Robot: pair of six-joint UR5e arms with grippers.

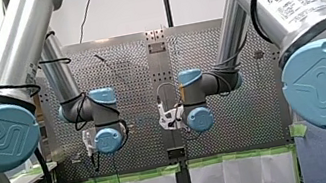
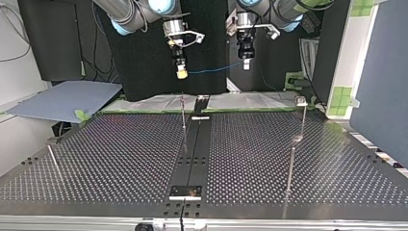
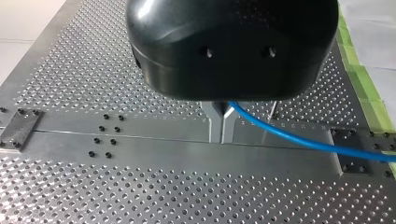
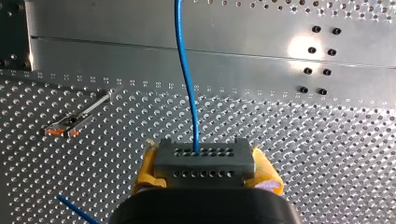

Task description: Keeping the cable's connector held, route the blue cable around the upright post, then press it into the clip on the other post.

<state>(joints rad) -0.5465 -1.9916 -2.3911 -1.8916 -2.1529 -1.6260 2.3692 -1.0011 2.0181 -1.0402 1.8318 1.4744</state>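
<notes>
- Evidently, in the front view, the left gripper [image 1: 89, 146] and the right gripper [image 1: 166, 120] are seen side by side and well apart over the perforated table [image 1: 238, 124]. Their grasp cannot be read from this view, and the cable is not made out.
- In the top view, both grippers are held high above the table's far edge, and the blue cable [image 2: 216, 68] is strung between them in the air, slightly slack. The upright post [image 2: 183, 113] is planted near the middle of that far edge, below the right gripper. The second post [image 2: 302, 120], which carries the clip [image 2: 301, 100], is placed toward the far corner at the view's right. Neither post is touched by the cable.
- In the left wrist view, the metal fingers [image 3: 215, 123] are closed on the blue cable, which is led off sideways above the table.
- In the right wrist view, the grey connector [image 4: 204, 161] is clamped between the yellow pads [image 4: 266, 170], with the cable running straight ahead out of it. A slender rod with orange marks [image 4: 74, 122] is seen beside the gripper; which post it is cannot be told.
- The routing step is judged not yet begun: the cable is gripped at both ends and lifted.
- For the next move, the cable would have to be lowered to post height and swept around the upright post. Tension must be kept and the connector grasp left undisturbed.
</notes>
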